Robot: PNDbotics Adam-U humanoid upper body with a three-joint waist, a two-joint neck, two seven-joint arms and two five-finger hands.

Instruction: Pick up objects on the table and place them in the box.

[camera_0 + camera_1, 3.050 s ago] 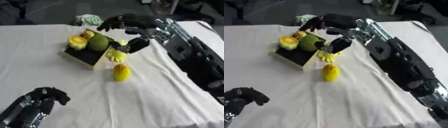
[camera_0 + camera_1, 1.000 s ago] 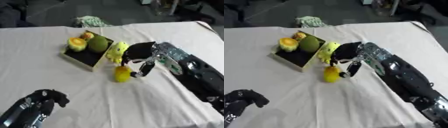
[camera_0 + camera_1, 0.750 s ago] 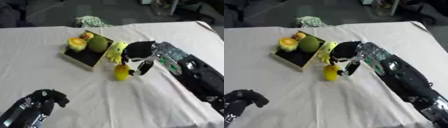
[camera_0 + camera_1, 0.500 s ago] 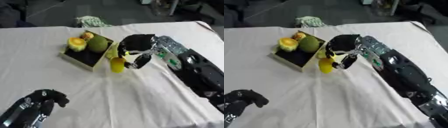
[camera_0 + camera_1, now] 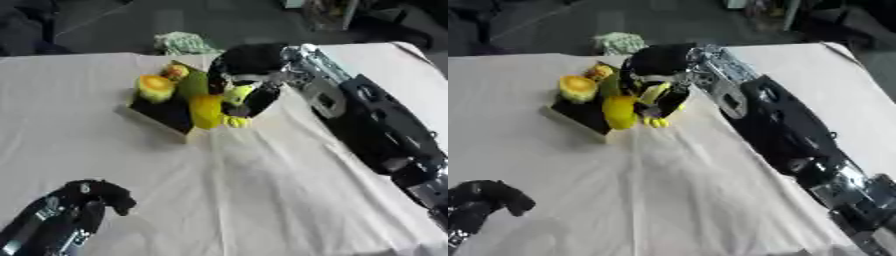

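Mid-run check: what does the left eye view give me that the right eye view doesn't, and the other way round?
Only the left eye view shows more of the left hand with its forearm at the lower left corner. The right eye view shows more of the right arm running down to the lower right corner. Both show the right hand holding a yellow fruit over the right edge of the box, a round yellow item inside it, and the white tablecloth.

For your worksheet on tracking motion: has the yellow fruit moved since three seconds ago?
Yes. The yellow fruit left the cloth and is now in the air over the box's right edge, held by the right hand.
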